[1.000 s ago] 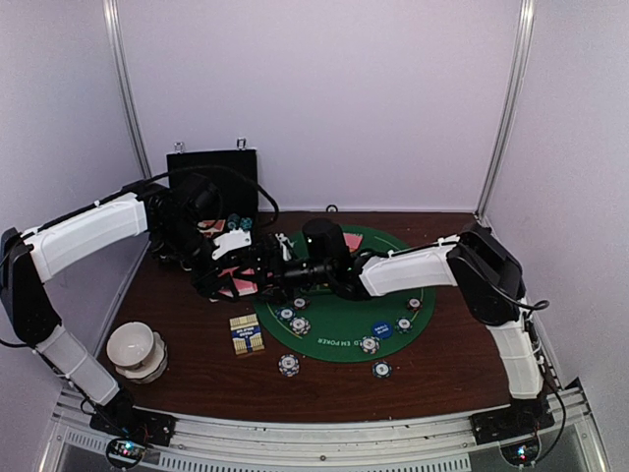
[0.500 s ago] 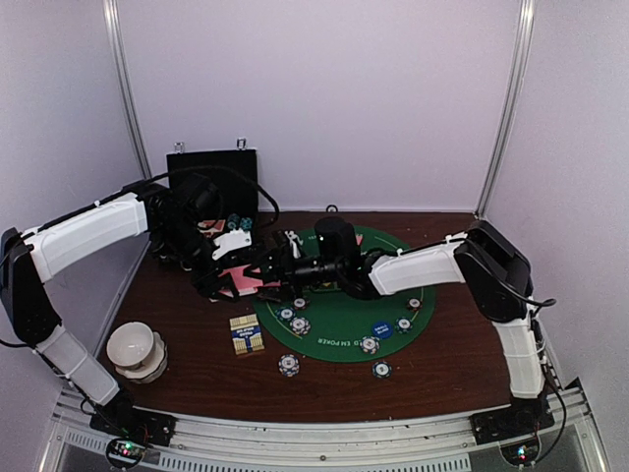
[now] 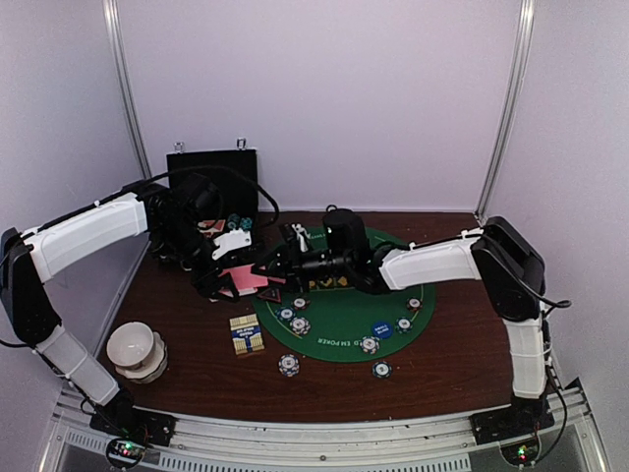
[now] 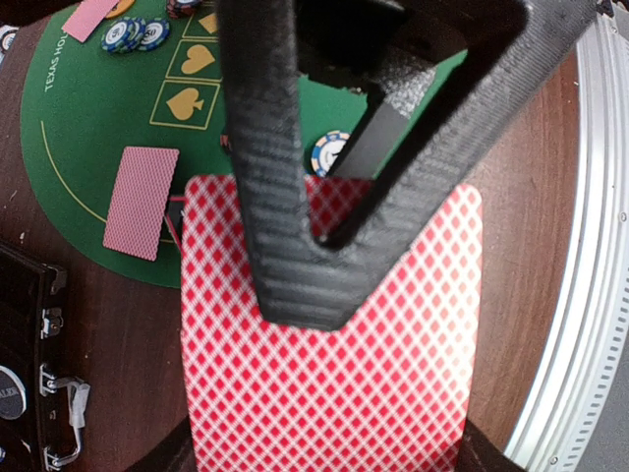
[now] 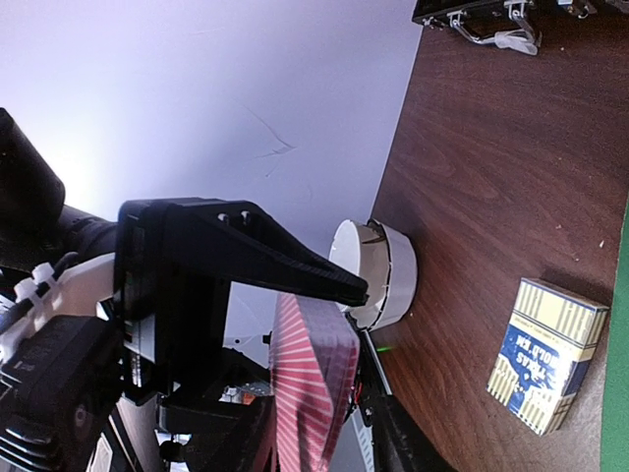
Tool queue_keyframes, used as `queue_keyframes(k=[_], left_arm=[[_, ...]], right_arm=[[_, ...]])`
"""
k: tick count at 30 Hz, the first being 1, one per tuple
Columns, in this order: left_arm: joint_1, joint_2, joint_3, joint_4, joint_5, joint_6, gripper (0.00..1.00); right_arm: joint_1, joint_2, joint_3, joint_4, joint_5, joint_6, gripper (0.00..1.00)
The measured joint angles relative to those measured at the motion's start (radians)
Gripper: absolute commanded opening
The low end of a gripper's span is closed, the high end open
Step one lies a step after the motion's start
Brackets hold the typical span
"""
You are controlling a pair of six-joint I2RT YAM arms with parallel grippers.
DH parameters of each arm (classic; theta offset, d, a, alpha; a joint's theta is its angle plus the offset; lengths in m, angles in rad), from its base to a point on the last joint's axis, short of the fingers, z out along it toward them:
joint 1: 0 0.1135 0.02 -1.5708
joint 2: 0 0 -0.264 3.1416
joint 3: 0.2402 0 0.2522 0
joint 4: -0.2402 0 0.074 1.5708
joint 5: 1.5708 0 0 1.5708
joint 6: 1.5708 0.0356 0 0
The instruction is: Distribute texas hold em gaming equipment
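The left gripper [image 4: 310, 295] is clamped tight on a stack of pink-backed playing cards [image 4: 324, 393] above the green mat [image 3: 339, 320] at its left edge, the right gripper [image 3: 275, 267] is at that stack's edge, whether pinching it I cannot tell, and poker chips [image 3: 300, 325] lie on the mat.

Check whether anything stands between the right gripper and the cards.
Nothing visible does. The right gripper is at the cards clamped in the left gripper, and their edge sits between the right one's fingers.
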Motion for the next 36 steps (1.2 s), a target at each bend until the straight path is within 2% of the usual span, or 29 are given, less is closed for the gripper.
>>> queue_keyframes(k=[13,20,28,36], left_arm=[[0.0,0.0,0.0,0.0,0.0,0.0,0.0],[0.0,0.0,0.0,-0.001,-0.002,0.0,0.0],[0.0,0.0,0.0,0.003,-0.004,0.001,0.0],[0.0,0.0,0.0,0.0,-0.008,0.002,0.0]], right_arm=[[0.0,-0.033,-0.021,0.006,-0.025,0.047,0.2],[-0.001,-0.034,-0.04,0.016,-0.047,0.058,0.0],[-0.042,-0.102,-0.111,0.026,-0.063,0.069,0.0],[-0.195,-0.276,-0.32,-0.004,-0.073,0.031,0.0]])
